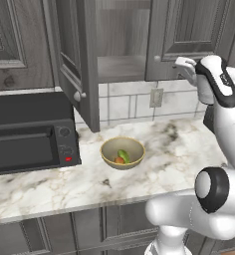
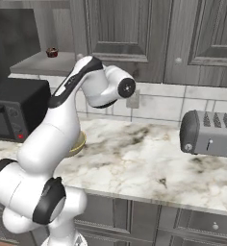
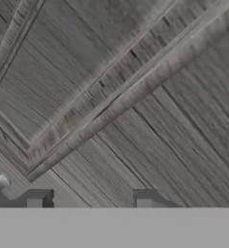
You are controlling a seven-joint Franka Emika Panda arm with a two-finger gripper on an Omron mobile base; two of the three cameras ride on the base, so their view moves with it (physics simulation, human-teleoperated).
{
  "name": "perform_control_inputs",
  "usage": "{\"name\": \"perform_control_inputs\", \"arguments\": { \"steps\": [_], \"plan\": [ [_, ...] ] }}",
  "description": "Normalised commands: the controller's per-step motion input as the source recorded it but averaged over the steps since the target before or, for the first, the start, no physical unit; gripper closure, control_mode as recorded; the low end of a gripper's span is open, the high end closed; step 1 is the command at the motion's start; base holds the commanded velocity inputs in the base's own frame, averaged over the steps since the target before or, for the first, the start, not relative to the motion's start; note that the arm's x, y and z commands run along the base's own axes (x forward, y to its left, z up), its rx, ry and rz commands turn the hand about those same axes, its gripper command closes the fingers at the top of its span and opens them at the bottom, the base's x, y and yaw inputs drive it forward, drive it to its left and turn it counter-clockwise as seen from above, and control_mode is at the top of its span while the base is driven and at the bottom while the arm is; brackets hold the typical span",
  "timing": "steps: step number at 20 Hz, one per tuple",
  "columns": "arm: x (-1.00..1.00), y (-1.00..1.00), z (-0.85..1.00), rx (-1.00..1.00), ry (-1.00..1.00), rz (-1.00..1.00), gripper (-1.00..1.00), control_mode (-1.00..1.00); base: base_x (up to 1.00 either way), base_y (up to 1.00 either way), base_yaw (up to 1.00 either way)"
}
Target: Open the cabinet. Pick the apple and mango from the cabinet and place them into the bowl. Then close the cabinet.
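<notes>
Dark grey wood-grain cabinet (image 1: 124,45) stands with its left door swung open and its right door shut; the gripper (image 3: 89,199) sits close against that right door's panel, jaws partly apart, gripping nothing visible. The apple (image 1: 119,160) and mango (image 1: 123,155) lie in the tan bowl (image 1: 109,158) on the marble counter (image 1: 154,169), beside the black microwave (image 1: 30,132).

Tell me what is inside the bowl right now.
In the left base view the bowl holds the green mango and the orange-red apple, lying close together. The bowl's near wall hides their undersides and the bottom beneath them.
</notes>
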Motion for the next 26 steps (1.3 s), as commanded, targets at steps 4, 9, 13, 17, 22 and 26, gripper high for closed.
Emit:
{"name": "perform_control_inputs", "arguments": {
  "steps": [4,9,13,17,22,26],
  "plan": [
    [-0.43,0.00,0.15,-0.13,0.02,0.00,-1.00,-1.00,0.00,0.00,0.00],
    [-0.75,0.00,0.24,-0.09,0.02,0.00,-1.00,-1.00,0.00,0.00,0.00],
    [-0.72,0.00,0.32,-0.06,0.06,0.00,-1.00,-1.00,0.00,0.00,0.00],
    [-0.74,0.00,0.25,-0.05,0.08,0.00,-1.00,-1.00,0.00,0.00,0.00],
    [-0.59,0.13,0.12,-0.05,0.09,0.00,-1.00,-1.00,0.00,0.00,0.00],
    [-0.43,0.24,0.04,-0.05,0.07,0.00,-1.00,-1.00,0.00,0.00,0.00]
  ]
}}
